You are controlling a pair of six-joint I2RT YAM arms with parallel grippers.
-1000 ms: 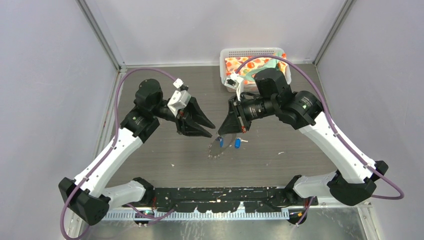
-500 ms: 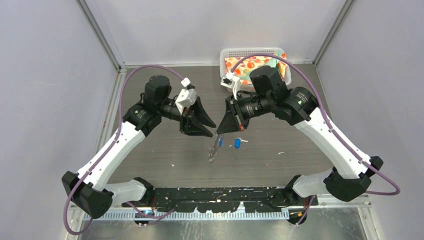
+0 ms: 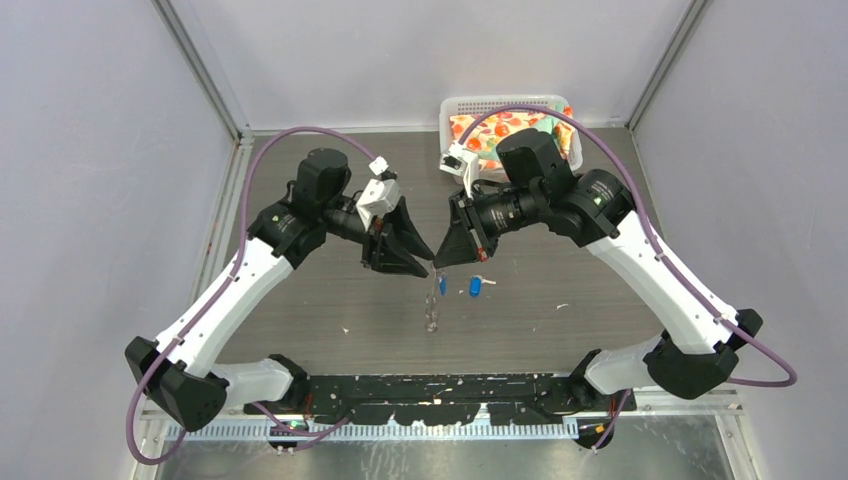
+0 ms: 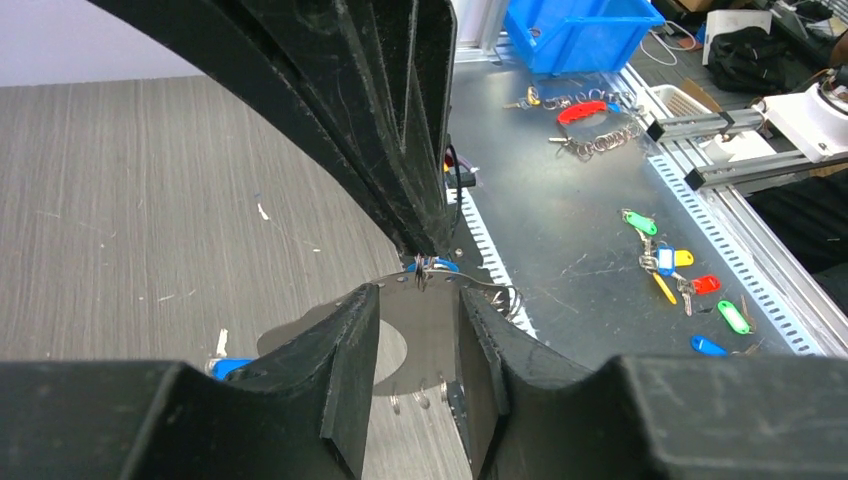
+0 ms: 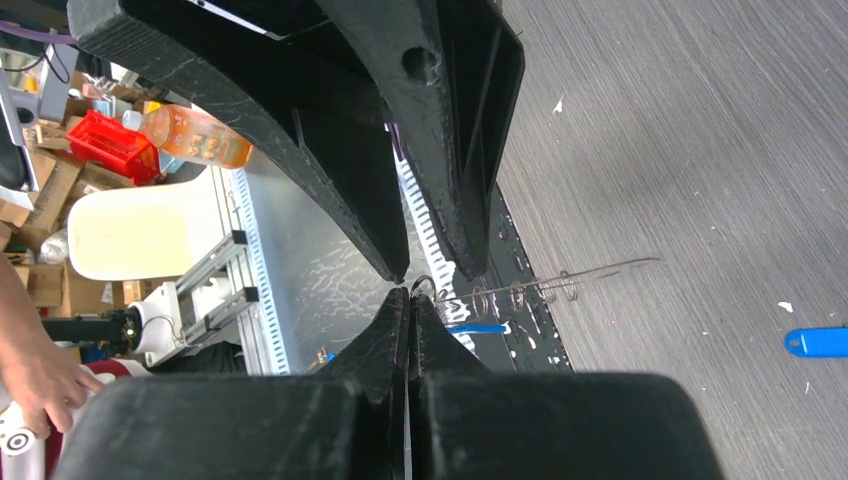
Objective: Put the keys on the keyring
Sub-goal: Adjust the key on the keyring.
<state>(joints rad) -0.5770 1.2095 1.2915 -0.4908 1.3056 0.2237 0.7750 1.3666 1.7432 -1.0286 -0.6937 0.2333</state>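
Keyring (image 3: 433,308) — in shut right hand (image 3: 437,264)

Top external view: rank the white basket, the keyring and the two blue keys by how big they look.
1. white basket
2. keyring, seen edge-on as a long thin streak
3. blue key by the ring and blue key lying apart: look alike, unranked

You've got a grey wood table (image 3: 330,295) w/ plain pale walls (image 3: 95,150) left, right & far, shiny metal strip (image 3: 450,456) at near edge.
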